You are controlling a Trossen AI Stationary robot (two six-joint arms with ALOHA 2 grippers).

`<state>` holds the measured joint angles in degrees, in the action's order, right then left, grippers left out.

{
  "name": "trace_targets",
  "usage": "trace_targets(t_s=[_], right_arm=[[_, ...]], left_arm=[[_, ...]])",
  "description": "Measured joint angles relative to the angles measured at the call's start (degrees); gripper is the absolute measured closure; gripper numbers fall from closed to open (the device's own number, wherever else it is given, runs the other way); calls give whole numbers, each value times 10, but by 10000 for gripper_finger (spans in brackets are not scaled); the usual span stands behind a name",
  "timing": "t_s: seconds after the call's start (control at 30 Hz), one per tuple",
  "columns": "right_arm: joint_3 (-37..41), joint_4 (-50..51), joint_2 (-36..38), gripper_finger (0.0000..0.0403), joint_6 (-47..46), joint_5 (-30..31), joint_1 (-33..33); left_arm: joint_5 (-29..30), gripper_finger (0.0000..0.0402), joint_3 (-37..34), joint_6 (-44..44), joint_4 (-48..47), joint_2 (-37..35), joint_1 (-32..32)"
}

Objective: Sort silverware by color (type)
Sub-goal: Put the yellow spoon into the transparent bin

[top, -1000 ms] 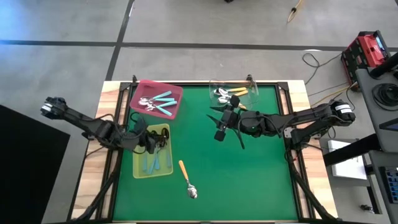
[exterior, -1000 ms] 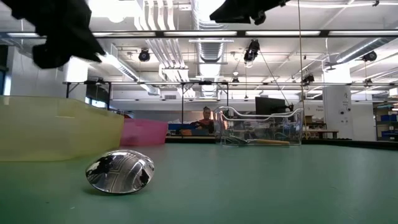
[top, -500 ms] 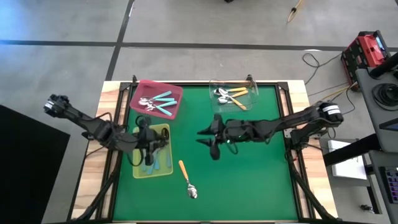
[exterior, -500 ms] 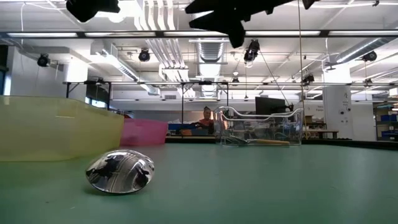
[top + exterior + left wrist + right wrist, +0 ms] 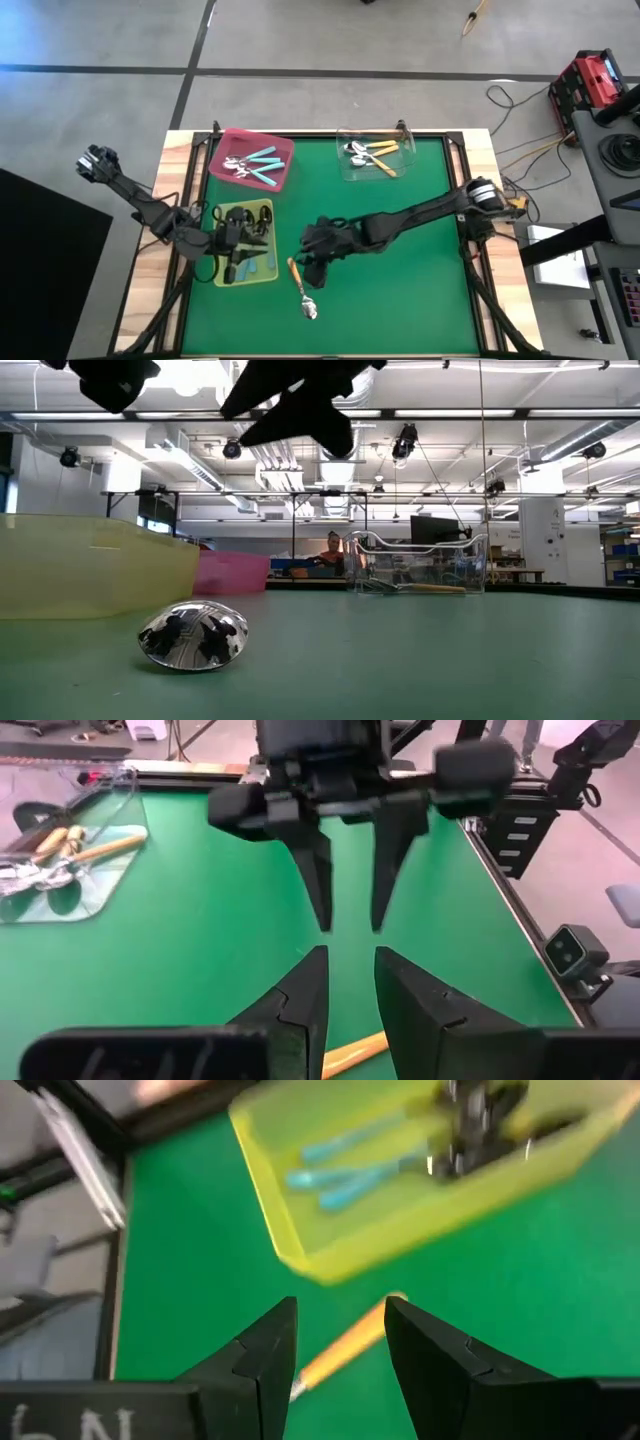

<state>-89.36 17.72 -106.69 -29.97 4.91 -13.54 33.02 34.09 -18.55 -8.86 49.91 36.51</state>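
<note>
An orange-handled spoon [image 5: 300, 285] lies flat on the green mat, its shiny bowl [image 5: 192, 636] toward the near edge. My right gripper [image 5: 306, 268] hangs open well above its handle [image 5: 350, 1342], touching nothing. My left gripper [image 5: 350, 970] hovers open and empty over the yellow-green tray [image 5: 222, 275], pointing at the right gripper [image 5: 350, 895]. Light blue spoons [image 5: 355, 1165] lie in that tray.
A pink tray [image 5: 283, 150] at the far left holds teal spoons. A clear tray [image 5: 350, 170] at the far middle holds orange spoons. Bare green mat spreads over the table's right half. A person shows far off in the room behind [image 5: 331, 550].
My right gripper has swept from the table's middle toward the near left, sinking and rolling, and now stands over the orange spoon's handle. My left gripper has rolled and shifted a little toward the near edge above the yellow-green tray. The spoon has not moved.
</note>
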Motion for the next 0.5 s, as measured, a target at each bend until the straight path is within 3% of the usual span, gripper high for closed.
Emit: trace_targets(t_s=[0.2,0.5], right_arm=[[-117,143,-84,259,-98,-4,-20],[-281,293,-202,259,-177,-4,-56]], left_arm=[[-1,333,-18,-21,4,-9,19],[0,333,-55,-19,94,0,71]])
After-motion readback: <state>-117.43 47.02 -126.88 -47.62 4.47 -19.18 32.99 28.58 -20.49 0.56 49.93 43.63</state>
